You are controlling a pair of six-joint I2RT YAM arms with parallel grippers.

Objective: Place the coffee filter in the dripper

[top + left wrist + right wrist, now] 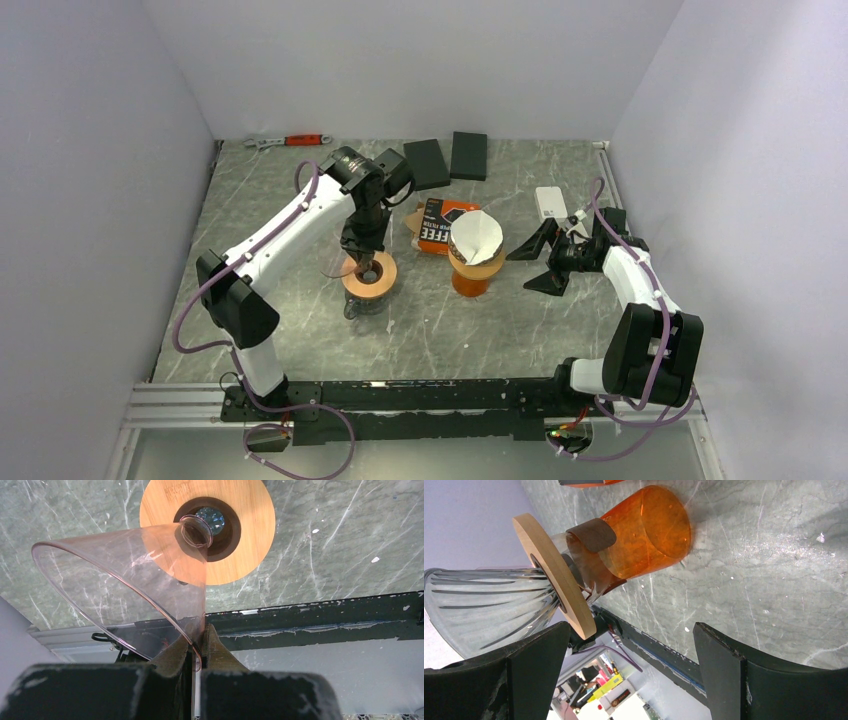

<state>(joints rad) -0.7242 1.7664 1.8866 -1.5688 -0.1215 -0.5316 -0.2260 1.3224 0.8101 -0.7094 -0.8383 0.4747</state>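
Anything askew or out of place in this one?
Yes. The clear cone, pinched by its rim in the left end effector, is tilted steeply, its narrow end over the hole of the wooden ring rather than seated upright in it.

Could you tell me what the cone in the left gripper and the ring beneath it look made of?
The cone looks like clear, glossy plastic or thin glass: the table shows through it. The ring looks like pale matte wood, with faint grain.
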